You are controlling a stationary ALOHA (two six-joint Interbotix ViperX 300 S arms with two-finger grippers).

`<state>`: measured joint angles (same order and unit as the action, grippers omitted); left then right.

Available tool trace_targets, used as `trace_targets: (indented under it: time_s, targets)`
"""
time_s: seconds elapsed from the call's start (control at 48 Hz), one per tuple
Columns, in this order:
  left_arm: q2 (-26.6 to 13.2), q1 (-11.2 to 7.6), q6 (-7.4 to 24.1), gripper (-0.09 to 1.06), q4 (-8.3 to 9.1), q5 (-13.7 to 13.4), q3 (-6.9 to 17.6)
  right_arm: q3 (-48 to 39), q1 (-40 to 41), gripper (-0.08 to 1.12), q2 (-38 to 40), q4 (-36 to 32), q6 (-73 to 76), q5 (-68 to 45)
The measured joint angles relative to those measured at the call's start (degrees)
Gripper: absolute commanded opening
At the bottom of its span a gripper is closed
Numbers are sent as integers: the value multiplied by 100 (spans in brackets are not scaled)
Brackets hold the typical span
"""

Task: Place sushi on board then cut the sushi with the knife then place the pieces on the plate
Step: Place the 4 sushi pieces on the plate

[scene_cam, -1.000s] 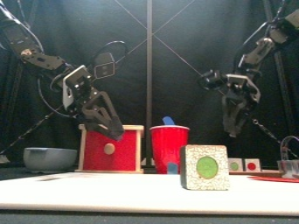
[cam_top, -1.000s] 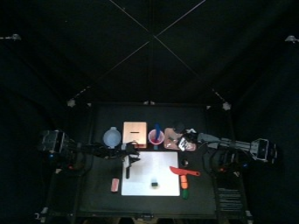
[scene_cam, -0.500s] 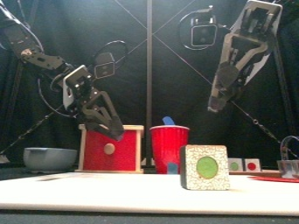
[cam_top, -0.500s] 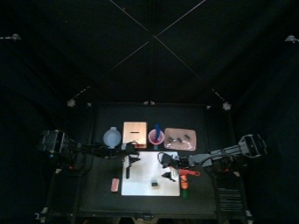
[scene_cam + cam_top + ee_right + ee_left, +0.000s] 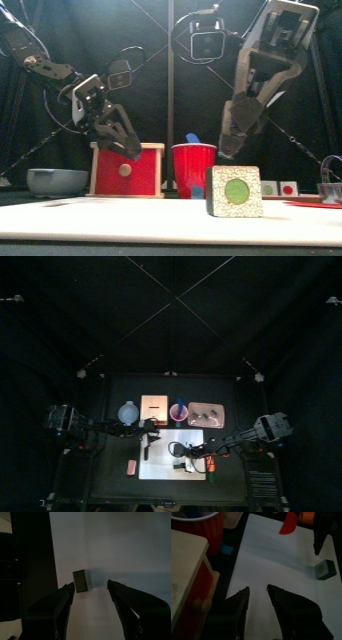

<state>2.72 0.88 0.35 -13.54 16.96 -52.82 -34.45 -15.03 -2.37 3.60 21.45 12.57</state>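
Observation:
One sushi piece [image 5: 237, 191], green in the middle with a pale speckled side, stands upright on the white cutting board [image 5: 120, 218]. In the top view the piece [image 5: 178, 467] sits near the board's [image 5: 163, 471] front edge. My right gripper [image 5: 230, 143] hangs open just above and behind it; the right wrist view shows the piece [image 5: 81, 580] beyond the open jaws of that gripper [image 5: 90, 589]. My left gripper [image 5: 123, 142] hovers open over the board's back left, empty. A red toy knife [image 5: 210, 459] lies at the board's right edge. The pink tray [image 5: 205, 412] lies behind.
Behind the board stand a wooden box with a red drawer [image 5: 127, 170], a red cup [image 5: 194, 170] holding a blue knife [image 5: 191, 138], and a blue-grey bowl [image 5: 56, 181] at the left. Three small toy pieces [image 5: 278, 187] sit at the back right. A small red thing [image 5: 132, 466] lies left of the board.
My right arm has swung from the back right in over the board and come down toward the sushi piece. The left arm and the piece have not moved.

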Motion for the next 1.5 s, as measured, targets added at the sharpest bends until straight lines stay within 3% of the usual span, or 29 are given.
trace_targets:
  time_s: [0.438, 0.75, 0.833, 1.083, 1.5]
  targets:
    - [0, 0, 0, 75, -9, 0, 0, 650, -193, 87, -835, -62, -53, 466]
    - [0, -9, 0, 75, -9, 0, 0, 765, -176, 60, -1055, -360, 9, 589]
    - [0, -18, 0, 75, -9, 0, 0, 765, -158, 59, -1046, -343, 18, 650]
    - [0, -35, 9, 75, -9, 0, 18, 439, 229, 60, -387, -316, 53, 1354]
    - [0, -35, 0, 75, 0, 0, 26, -703, 2127, 60, 1239, -290, 26, 2707]
